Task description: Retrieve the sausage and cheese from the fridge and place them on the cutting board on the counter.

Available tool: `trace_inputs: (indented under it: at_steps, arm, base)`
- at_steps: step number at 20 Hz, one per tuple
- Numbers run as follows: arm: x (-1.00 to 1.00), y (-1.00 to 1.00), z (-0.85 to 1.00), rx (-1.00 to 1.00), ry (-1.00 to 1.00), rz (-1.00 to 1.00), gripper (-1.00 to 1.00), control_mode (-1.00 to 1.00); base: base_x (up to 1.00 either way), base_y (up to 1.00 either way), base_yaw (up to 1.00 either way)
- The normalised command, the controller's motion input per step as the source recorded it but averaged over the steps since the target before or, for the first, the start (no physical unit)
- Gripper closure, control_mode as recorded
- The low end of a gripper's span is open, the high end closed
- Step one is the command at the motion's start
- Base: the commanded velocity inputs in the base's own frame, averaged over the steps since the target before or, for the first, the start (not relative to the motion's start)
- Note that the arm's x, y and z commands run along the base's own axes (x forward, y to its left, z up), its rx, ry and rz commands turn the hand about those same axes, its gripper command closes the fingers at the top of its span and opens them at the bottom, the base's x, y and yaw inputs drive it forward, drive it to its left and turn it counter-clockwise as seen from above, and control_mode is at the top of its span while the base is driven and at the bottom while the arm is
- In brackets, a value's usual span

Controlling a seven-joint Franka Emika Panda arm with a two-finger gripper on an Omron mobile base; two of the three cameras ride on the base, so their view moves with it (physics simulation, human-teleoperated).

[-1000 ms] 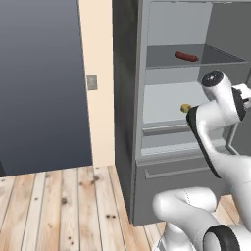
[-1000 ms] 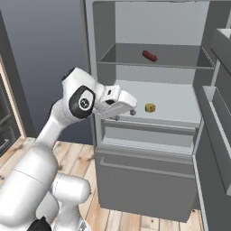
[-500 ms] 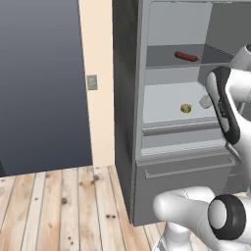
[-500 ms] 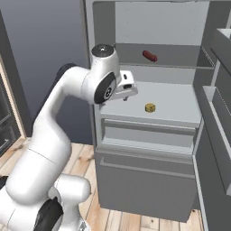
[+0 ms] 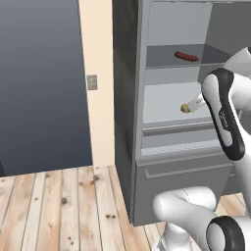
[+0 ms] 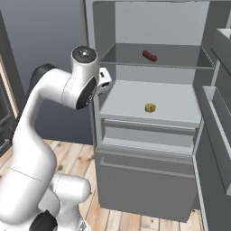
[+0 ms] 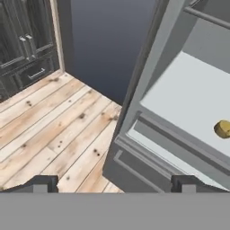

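From my left base view, the fridge (image 5: 127, 98) stands open with its pale shelves on show. The sausage (image 5: 187, 56) lies on the upper shelf, at about one o'clock in the picture. The cheese (image 5: 185, 108) sits on the wider shelf below it, toward three o'clock, just beside the white tip of my arm. A wall switch (image 5: 91, 82) sits on the cream strip of wall at about ten o'clock, and the wooden floor (image 5: 54, 206) runs along the bottom left.

In my right base view, the arm rises from the lower left and bends over at the fridge's left edge. The sausage (image 6: 150, 55) rests on the upper shelf near one o'clock. The cheese (image 6: 150, 108) sits alone on the middle shelf close to the picture's centre, well apart from the arm. The lower drawer (image 6: 144, 185) is shut, and the fridge door (image 6: 216, 126) hangs open at three o'clock.

In my hand view, the pincer (image 7: 114, 184) stands wide open and holds nothing; its two dark fingertips (image 7: 40, 183) sit far apart along the bottom. The cheese (image 7: 223, 129) shows at three o'clock on the pale shelf. Dark cabinets (image 7: 24, 40) stand at ten o'clock beyond the floor.
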Motion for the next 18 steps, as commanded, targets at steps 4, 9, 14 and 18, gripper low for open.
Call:
trace_inputs:
  at_steps: [4,9,14,18]
  arm:
    - [-0.40,0.22,0.35,0.05,0.00,-0.34,-1.00,-1.00]
    - [-0.54,0.12,0.09,0.03,0.00,-0.32,-1.00,-1.00]
    - [-0.42,0.19,0.02,0.01,0.00,-0.25,-1.00,-1.00]
    - [-0.32,0.03,0.02,0.03,0.00,-0.20,-1.00,-1.00]
  base:
    - [0.00,0.00,0.00]
    - [0.00,0.00,0.00]
    - [0.00,0.00,0.00]
    - [0.00,0.00,0.00]
